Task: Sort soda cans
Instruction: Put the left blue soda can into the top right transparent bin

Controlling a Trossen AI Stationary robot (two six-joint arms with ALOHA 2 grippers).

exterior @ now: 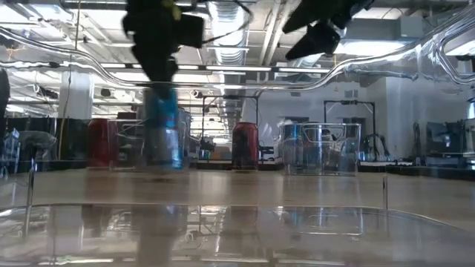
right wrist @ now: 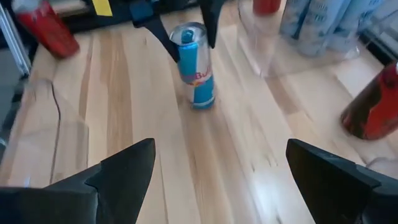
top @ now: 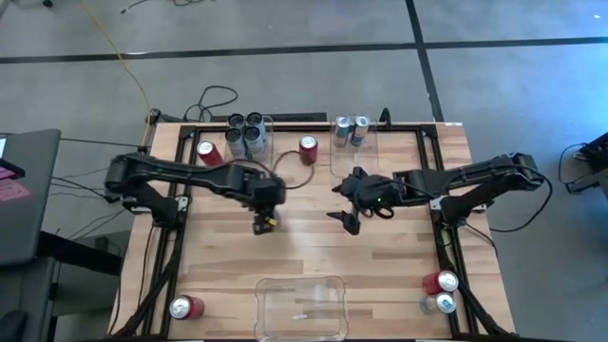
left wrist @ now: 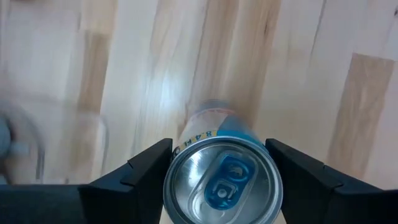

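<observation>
A small blue and silver metal soda can [right wrist: 195,67] is pinched near its top between the two dark fingers of the left end effector [left wrist: 219,180] — the can is held upright at the middle of the wooden tabletop [top: 313,242]. The left arm is reached in from the left side and bent downward. The right end effector [right wrist: 217,171] is held spread wide, empty, just beside it.

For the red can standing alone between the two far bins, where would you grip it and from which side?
Grip the red can across its round side wall, just below the silver top, coming straight down from above. It stands upright with bare table around it, while the clear bin sits close beside it, so a low sideways approach looks tighter. The right gripper, open, seems nearest.
</observation>
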